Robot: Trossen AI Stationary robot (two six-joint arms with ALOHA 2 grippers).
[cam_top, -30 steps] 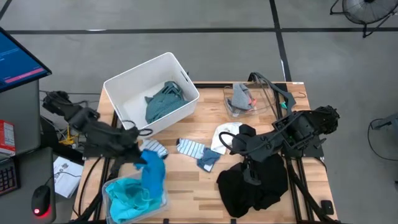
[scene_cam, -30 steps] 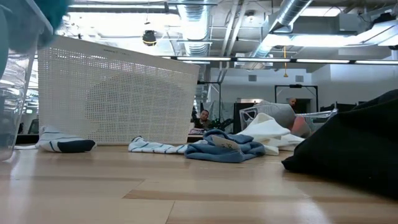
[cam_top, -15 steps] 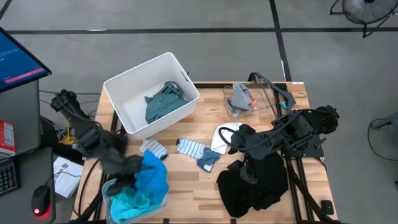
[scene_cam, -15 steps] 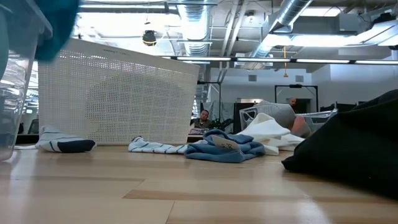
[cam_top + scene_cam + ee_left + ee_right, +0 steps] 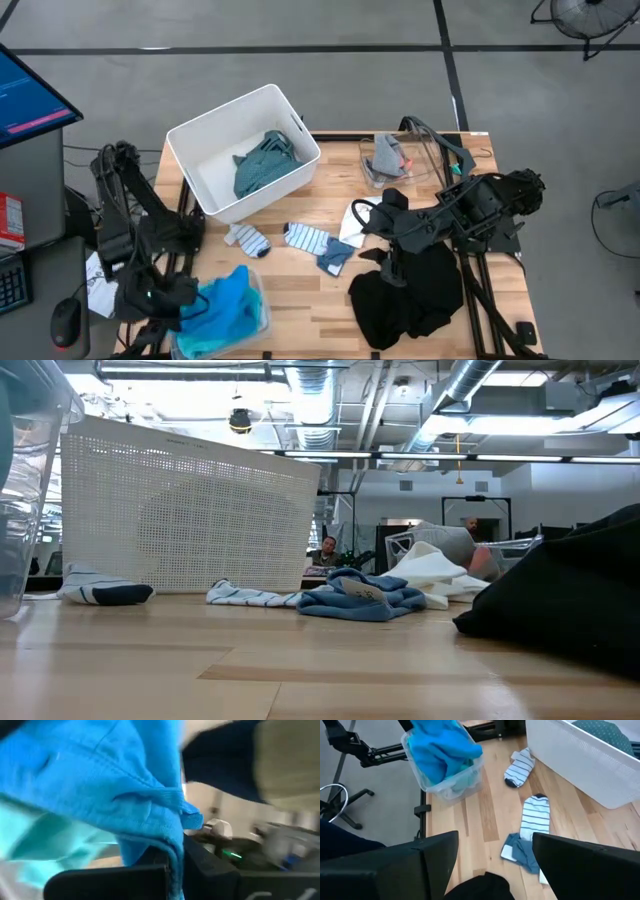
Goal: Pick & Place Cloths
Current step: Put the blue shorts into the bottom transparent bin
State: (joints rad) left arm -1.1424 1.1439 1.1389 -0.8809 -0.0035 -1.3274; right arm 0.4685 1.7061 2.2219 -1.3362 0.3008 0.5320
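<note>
A blue shirt is gripped by the left claw over the clear tub at the desk's near-left corner (turquoise cloth already inside). A teal-grey shirt is seen in the white bin. Two striped socks, a white shirt and black clothes are left. The right claw hovers spread above the black clothes.

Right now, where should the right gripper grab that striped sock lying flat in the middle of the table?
Probably from straight above, pinching across the striped sock at its middle. It lies flat and stretched out on bare wood, apart from the white bin, so its narrow width should fit between the open fingers of the right gripper.
</note>
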